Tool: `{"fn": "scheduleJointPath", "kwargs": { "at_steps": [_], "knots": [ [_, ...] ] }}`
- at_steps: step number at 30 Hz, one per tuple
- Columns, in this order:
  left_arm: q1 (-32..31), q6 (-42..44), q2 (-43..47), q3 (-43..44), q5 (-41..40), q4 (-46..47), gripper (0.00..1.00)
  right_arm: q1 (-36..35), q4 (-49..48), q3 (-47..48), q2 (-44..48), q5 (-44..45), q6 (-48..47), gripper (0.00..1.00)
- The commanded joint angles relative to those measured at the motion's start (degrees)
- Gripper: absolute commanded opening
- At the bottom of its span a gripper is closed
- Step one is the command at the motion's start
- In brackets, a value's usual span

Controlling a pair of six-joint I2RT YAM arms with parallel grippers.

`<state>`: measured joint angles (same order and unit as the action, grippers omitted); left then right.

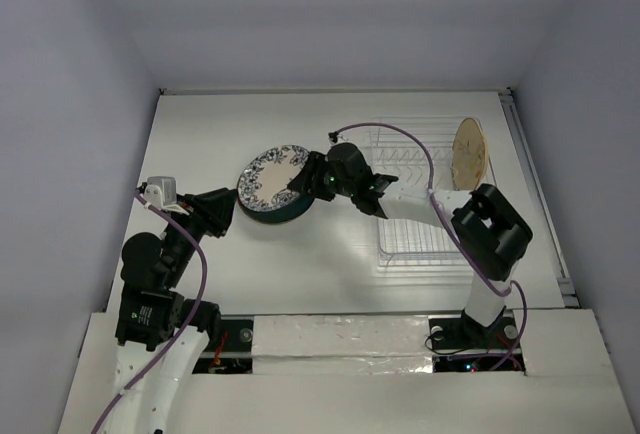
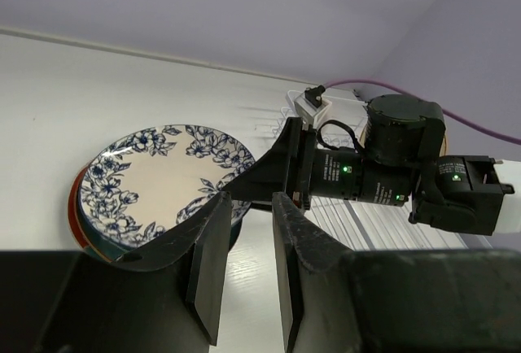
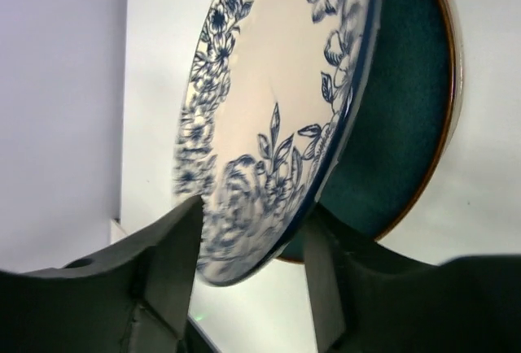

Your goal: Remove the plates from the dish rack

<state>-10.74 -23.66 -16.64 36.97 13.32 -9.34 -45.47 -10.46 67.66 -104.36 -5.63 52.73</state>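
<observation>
My right gripper (image 1: 300, 182) is shut on the rim of the blue-white patterned plate (image 1: 272, 176) and holds it tilted over a stack on the table. In the right wrist view (image 3: 252, 231) the plate (image 3: 277, 101) leans above a teal plate (image 3: 399, 109) with a red rim (image 3: 448, 84) beneath it. The left wrist view shows the same plate (image 2: 155, 174) and stack. The white wire dish rack (image 1: 415, 224) stands at the right, with the tan-yellow plate (image 1: 469, 152) upright at its far end. My left gripper (image 1: 215, 212), also seen in its own view (image 2: 251, 207), is open and empty just left of the stack.
The rack's wires (image 2: 366, 223) lie behind the right arm's wrist (image 2: 383, 166). A purple cable (image 1: 410, 139) arcs over the rack. The table's right edge rail (image 1: 535, 194) runs beside the rack. A back wall closes off the far side.
</observation>
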Motion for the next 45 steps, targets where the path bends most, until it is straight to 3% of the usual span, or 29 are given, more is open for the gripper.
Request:
{"fn": "scheduleJointPath", "kwargs": {
  "at_steps": [1,7,11,20,22,24,25,26,27,29,35,37,38,39,42,45],
  "knots": [
    [0.4,0.1,-0.1,-0.1,0.5,2.1,0.24,-2.0,-2.9,3.3,0.6,0.1,-3.5,0.57],
    [0.4,0.1,-0.3,-0.1,0.5,2.0,0.24,-3.1,7.7,7.4,1.1,2.8,-11.0,0.84],
    [0.4,0.1,-0.2,-0.1,0.5,2.1,0.24,-4.4,14.5,8.5,2.0,5.3,-15.5,0.93],
    [0.4,0.1,-0.3,-0.1,0.7,2.2,0.24,-4.9,25.6,8.1,7.5,14.9,-22.9,0.94],
    [0.4,0.2,-0.3,-0.1,0.7,2.2,0.24,-4.9,27.2,7.4,11.0,19.0,-23.4,0.88],
    [0.4,0.2,-0.2,-0.1,0.7,2.1,0.24,-4.9,28.2,5.7,14.2,22.7,-23.8,0.65],
    [0.4,0.2,-0.2,-0.1,0.7,2.1,0.24,-4.9,29.4,5.2,17.5,27.2,-23.9,0.49],
    [0.4,0.3,-0.2,-0.1,0.6,2.1,0.24,-3.6,30.1,4.2,19.2,29.0,-24.0,0.23],
    [0.4,0.3,-0.2,-0.1,0.7,2.1,0.24,-2.8,30.8,3.7,20.7,30.7,-24.2,0.13],
    [0.4,0.2,-0.2,-0.1,0.6,2.1,0.24,0.5,33.6,2.3,24.7,36.5,-24.5,0.0],
    [-0.2,0.2,-0.1,-0.1,0.6,2.2,0.23,10.6,41.3,-2.3,32.0,52.3,-23.5,0.0],
    [-0.2,0.2,-0.1,-0.1,0.7,2.1,0.23,15.4,43.4,-5.4,34.7,57.0,-22.5,0.05],
    [-0.8,0.2,-0.3,-0.1,0.7,2.2,0.23,20.5,42.9,-8.7,37.4,56.9,-22.6,0.37],
    [-0.8,0.2,-0.4,-0.1,0.7,2.2,0.23,20.6,42.9,-8.7,37.4,56.9,-22.6,0.37],
    [-1.3,0.2,-0.6,-0.1,0.9,2.3,0.23,25.3,39.5,-12.4,40.3,54.0,-25.1,0.59],
    [-1.3,0.2,-0.6,-0.1,0.7,2.2,0.23,27.9,39.2,-11.9,39.5,52.5,-25.5,0.6]
  ]
}}
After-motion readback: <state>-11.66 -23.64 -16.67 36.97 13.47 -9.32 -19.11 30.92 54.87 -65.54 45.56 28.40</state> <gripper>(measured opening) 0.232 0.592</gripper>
